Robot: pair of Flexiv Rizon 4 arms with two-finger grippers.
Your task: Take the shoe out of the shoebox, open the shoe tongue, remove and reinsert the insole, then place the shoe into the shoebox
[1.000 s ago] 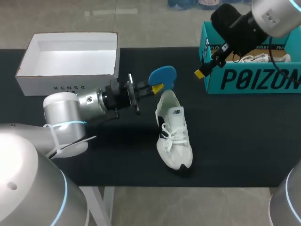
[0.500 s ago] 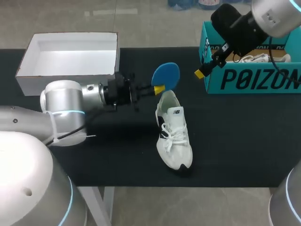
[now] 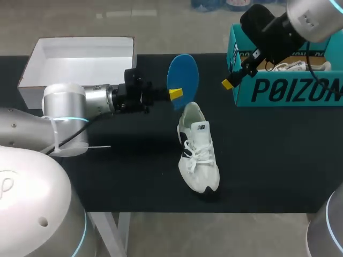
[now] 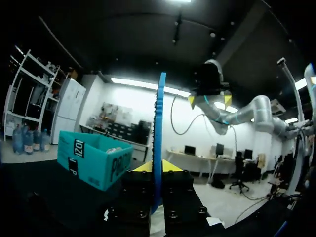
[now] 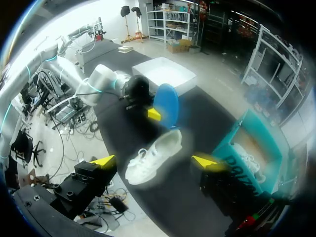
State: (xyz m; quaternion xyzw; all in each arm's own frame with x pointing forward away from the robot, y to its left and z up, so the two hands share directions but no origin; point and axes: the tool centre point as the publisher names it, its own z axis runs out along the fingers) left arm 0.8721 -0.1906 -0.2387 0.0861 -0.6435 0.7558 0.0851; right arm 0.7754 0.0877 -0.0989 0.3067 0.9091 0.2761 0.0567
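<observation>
Since a second before, the blue insole point(image 3: 182, 80) had shifted slightly sideways in the air near the heel of the white sneaker point(image 3: 198, 152). It had also turned from a foreshortened disc to a tall oval, its long axis vertical in the head view. The left gripper point(image 3: 174, 95) pinched its lower edge between both fingers. The sneaker lay unmoved on the black table point(image 3: 278, 160) — heel toward the far side, toe toward the near edge, long axis slightly slanted. The right gripper point(image 3: 229, 83) hung beside the teal shoebox point(image 3: 284, 91), fingers spread, nothing between them.
</observation>
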